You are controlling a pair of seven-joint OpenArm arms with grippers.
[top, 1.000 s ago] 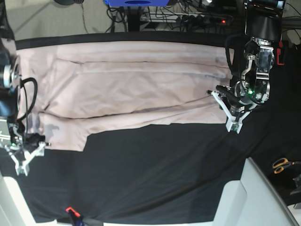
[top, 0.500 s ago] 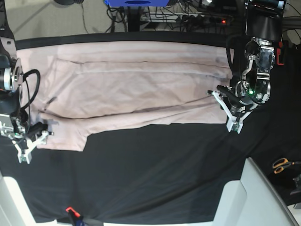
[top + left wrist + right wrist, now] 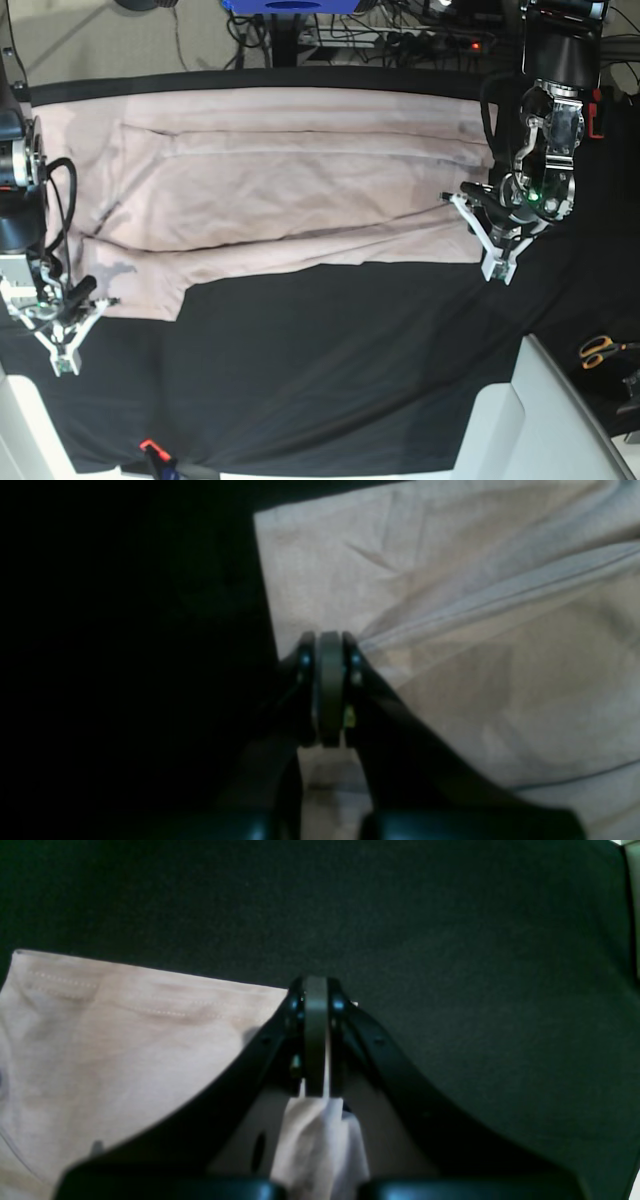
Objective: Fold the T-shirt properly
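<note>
The pale pink T-shirt (image 3: pixel 290 190) lies spread across the black table cloth (image 3: pixel 330 370), its near part folded over. My left gripper (image 3: pixel 485 240) is at the shirt's right edge. In the left wrist view it (image 3: pixel 330 645) is shut, and a crease in the shirt (image 3: pixel 475 655) runs out from its tip. My right gripper (image 3: pixel 68 335) is at the shirt's near left corner. In the right wrist view it (image 3: pixel 315 990) is shut, with a bunch of the shirt's cloth (image 3: pixel 320 1140) pinched between the fingers (image 3: pixel 380 1050).
Orange-handled scissors (image 3: pixel 600 350) lie at the right edge. A white bin (image 3: pixel 530 420) stands at the near right. A red-tipped tool (image 3: pixel 152 450) lies at the near left. Cables and a blue object (image 3: pixel 290 5) are behind the table.
My right gripper has moved a little to the right, rising and then coming back down, and the shirt's left corner stayed where it was. The left arm has not moved.
</note>
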